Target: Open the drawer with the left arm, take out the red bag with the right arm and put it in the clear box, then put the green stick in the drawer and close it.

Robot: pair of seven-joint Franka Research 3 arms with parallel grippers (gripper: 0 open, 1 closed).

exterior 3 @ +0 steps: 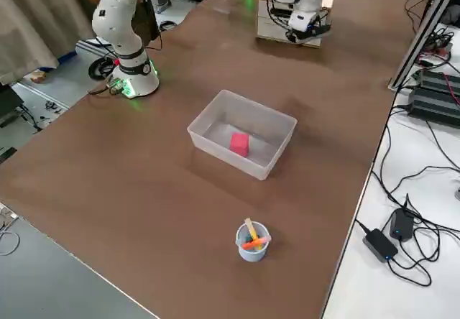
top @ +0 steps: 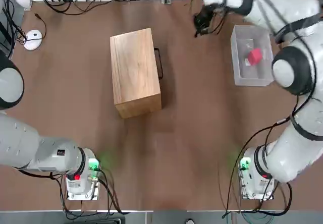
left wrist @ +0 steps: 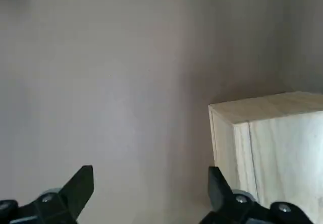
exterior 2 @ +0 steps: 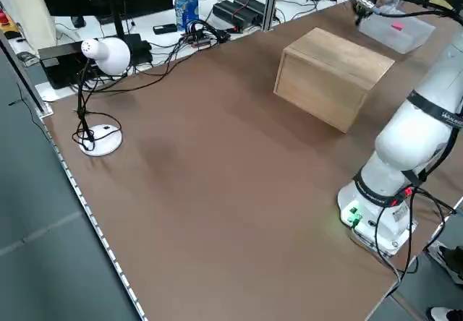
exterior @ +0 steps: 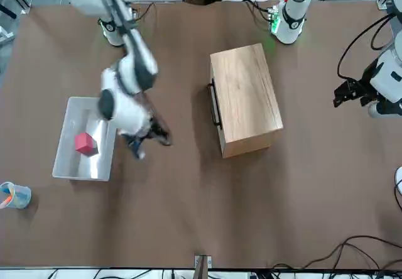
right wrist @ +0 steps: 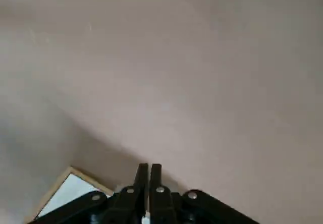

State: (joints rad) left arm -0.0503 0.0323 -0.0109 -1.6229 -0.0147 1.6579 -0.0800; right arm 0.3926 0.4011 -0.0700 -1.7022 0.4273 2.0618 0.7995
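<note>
table: brown top, carries everything below.

right arm: reaches out from its base over the robot's right side of the table, passing above part of the box side.

left arm: base at the near left; its far end is out past the cabinet's left, over the robot's left side of the table.

cabinet: plain light wood, mid table, set slightly askew. drawer is pushed in, its front facing the clear box side.

clear box: on the table, on the robot's right, well apart from the cabinet. upright, open on top.

left hand: wide, nothing between the fingers. up over the table on the robot's left, cabinet corner in its wrist view.

right hand: narrow, fingers together with a hairline gap, holding nothing. above the table between clear box and cabinet, toward the far side from the robot.

pen cup: small, pale blue, on the table beyond the clear box, near it but apart. orange and yellow items stick out of it.

red bag: inside the clear box, resting on its floor. both hands are clear of it.

handle: thin black bar on the drawer front, untouched.
</note>
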